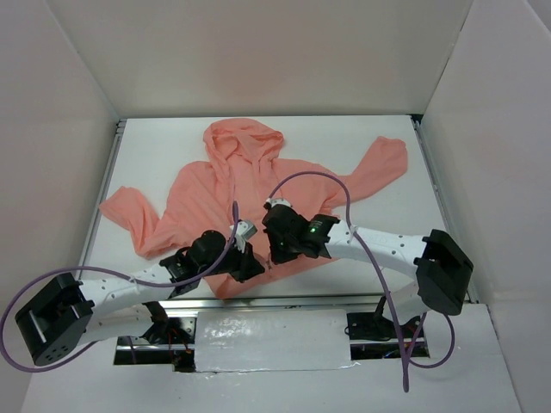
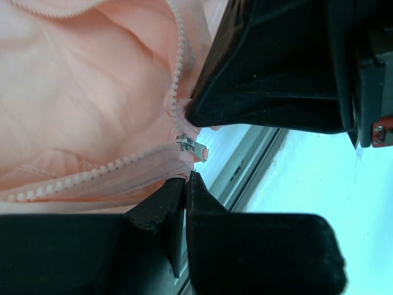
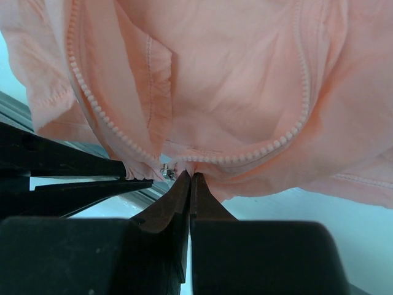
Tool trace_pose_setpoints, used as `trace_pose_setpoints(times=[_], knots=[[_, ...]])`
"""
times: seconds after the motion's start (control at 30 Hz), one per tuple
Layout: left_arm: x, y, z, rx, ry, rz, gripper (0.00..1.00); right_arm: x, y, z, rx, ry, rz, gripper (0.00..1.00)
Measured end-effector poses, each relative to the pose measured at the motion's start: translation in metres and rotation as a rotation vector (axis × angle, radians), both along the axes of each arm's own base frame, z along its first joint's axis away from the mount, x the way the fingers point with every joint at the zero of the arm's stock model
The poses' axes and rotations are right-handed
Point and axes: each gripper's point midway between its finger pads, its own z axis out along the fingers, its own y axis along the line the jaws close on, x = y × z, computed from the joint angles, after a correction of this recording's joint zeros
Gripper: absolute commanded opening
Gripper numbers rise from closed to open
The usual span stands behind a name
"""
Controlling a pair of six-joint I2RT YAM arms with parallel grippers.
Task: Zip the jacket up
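Observation:
The salmon-pink jacket point(image 1: 207, 194) lies flat on the white table point(image 1: 155, 146), hood at the far side and sleeves spread. Both grippers meet at its near hem. My left gripper point(image 2: 186, 178) is shut on the hem fabric just below the small metal zipper slider point(image 2: 191, 145). My right gripper point(image 3: 191, 176) is shut on the hem fabric right beside the slider point(image 3: 166, 172). The two rows of zipper teeth point(image 3: 270, 147) spread apart above the slider, so the front is open. In the top view the left gripper point(image 1: 250, 265) and right gripper point(image 1: 277, 249) nearly touch.
White walls stand on three sides of the table. A metal rail point(image 1: 284, 301) runs along the near edge, just under the hem. A purple cable point(image 1: 344, 185) loops over the jacket's right side. The right gripper's black finger point(image 2: 270, 80) fills the left wrist view's upper right.

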Motion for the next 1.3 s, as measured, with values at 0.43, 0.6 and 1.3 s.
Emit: trace_pose_setpoints(times=[0.43, 0.6, 1.3], knots=[[-0.014, 0.004, -0.014, -0.028, 0.059, -0.005, 0.0, -0.013, 0.01, -0.011, 0.017, 0.059, 0.094, 0.16], [-0.016, 0.004, -0.017, -0.028, 0.08, 0.003, 0.0, -0.017, 0.016, -0.013, 0.04, 0.071, 0.126, 0.25], [-0.014, 0.005, -0.019, -0.022, 0.079, 0.013, 0.0, 0.0, 0.011, -0.013, 0.014, 0.002, 0.092, 0.49]])
